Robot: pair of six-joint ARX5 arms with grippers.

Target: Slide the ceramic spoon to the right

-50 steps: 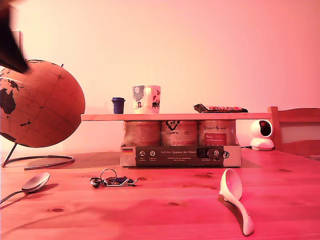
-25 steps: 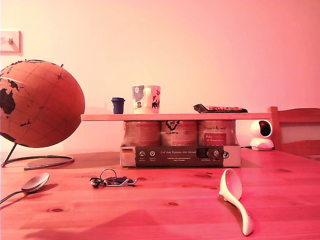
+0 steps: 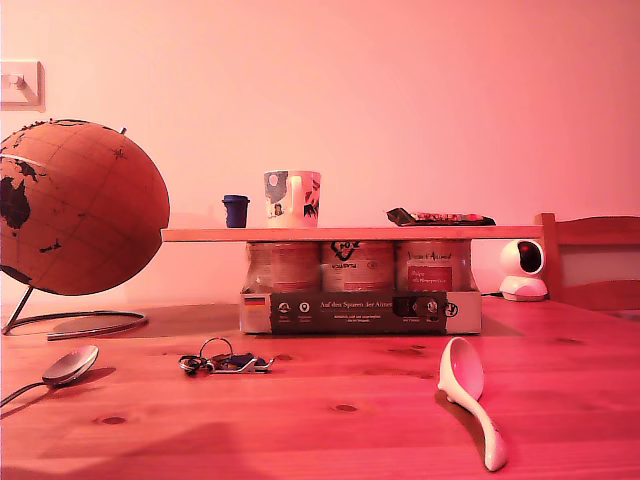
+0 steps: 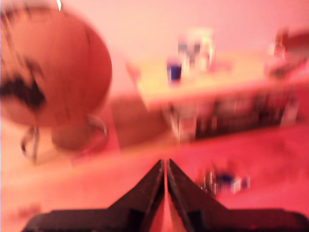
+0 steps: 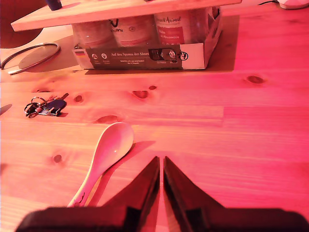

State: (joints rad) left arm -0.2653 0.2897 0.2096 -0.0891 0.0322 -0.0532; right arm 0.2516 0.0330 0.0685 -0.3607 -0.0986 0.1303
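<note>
Ceramic spoon [image 3: 466,394] lies on the wooden table [image 3: 330,440] toward the exterior view's right, bowl pointing about 11 o'clock toward the back and handle running to about 5 o'clock toward the front edge in that view. In the second wrist view the same spoon [image 5: 107,154] rests bowl-up just beside the tips of my second gripper [image 5: 161,160], not touching them; those two dark jaws are pressed together with only a hairline gap and hold nothing. My first gripper [image 4: 164,163] also has its jaws together and empty, though that view is badly blurred. Neither arm shows in the exterior view. A bunch of keys [image 3: 222,361] sits at about 9 o'clock from the ceramic spoon, well apart from it, and a metal spoon [image 3: 66,368] lies farther on toward the exterior view's left. Behind them stands a globe [image 3: 78,208] on a wire stand. A cardboard tray of jars [image 3: 358,311] at the table's back carries a wooden board [image 3: 340,233] with a mug [image 3: 292,198] and a small blue cup [image 3: 236,210] on top. A small white camera [image 3: 523,270] stands at the exterior view's right.
</note>
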